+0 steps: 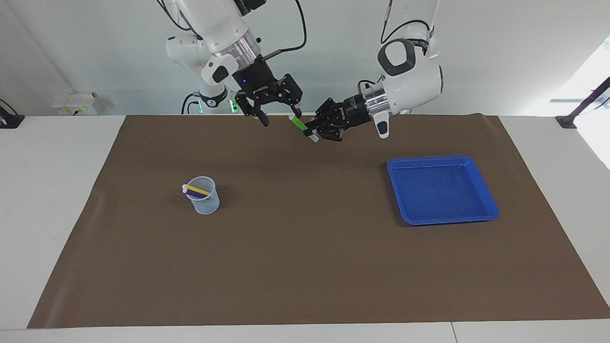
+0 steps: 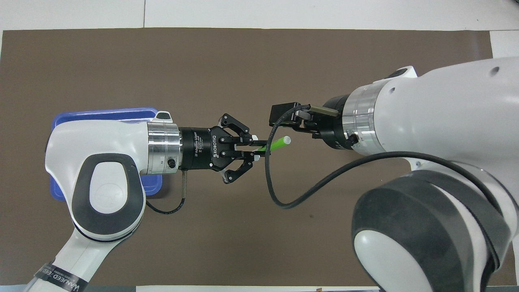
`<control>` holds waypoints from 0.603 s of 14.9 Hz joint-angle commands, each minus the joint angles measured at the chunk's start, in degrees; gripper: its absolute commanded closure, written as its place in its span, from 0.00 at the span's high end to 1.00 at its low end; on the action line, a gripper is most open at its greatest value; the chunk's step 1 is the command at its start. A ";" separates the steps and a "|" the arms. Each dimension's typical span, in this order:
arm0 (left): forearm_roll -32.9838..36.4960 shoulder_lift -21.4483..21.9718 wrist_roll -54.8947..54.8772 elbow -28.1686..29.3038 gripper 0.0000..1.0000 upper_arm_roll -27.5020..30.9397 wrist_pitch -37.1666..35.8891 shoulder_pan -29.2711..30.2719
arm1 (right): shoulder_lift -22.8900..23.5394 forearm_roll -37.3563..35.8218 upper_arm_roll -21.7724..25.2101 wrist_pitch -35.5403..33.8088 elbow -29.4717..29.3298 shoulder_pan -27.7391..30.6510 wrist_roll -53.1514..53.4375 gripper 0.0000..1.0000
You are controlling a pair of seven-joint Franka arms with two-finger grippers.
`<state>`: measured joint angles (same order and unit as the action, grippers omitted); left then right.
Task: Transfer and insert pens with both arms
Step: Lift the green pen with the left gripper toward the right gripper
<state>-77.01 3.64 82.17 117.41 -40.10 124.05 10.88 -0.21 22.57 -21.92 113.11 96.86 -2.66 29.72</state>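
Left hand (image 1: pixel 312 129): upper centre of the facing view, raised over the brown mat's (image 1: pixel 305 267) top edge; clenched on the green pen (image 1: pixel 301 125). The pen is tilted, one end pointing toward the right hand, its whitish cap end just below the fingers.

Right hand (image 1: pixel 279 114): upper centre, just beside the pen's free end, fingers spread, grasping nothing. In the overhead view it (image 2: pixel 290 117) is in view, crossed by its own cable.

Cup (image 1: pixel 203 194): left of centre in the facing view, upright on the mat. The yellow pen (image 1: pixel 197 190) and purple pen (image 1: pixel 194 194) lie slanted in it, their whitish ends at its rim.

Tray (image 1: pixel 486 195): blue, right of centre in the facing view, flat on the mat, well apart from the cup.

Surface (image 1: pixel 57 214): white, showing along every mat edge. Open mat lies between cup and tray and across the whole lower half of the facing view; both arms stay in the top part of it.
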 commanded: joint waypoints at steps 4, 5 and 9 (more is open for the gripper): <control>-3.23 2.07 0.71 1.77 0.00 0.55 2.68 -0.69 | -0.31 1.51 -1.64 0.71 1.40 0.55 -2.38 0.98; -3.24 2.07 0.71 1.85 0.00 0.55 2.94 -0.69 | -0.40 1.51 -1.64 0.80 1.40 0.55 -2.38 0.96; -3.50 2.07 0.71 1.85 0.00 0.55 3.39 -0.69 | -0.31 1.43 -1.81 1.06 1.31 0.55 -2.56 0.64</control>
<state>-78.58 3.64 82.29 117.45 -40.07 126.26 10.87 0.04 22.57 -23.28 113.11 97.39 -2.68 28.74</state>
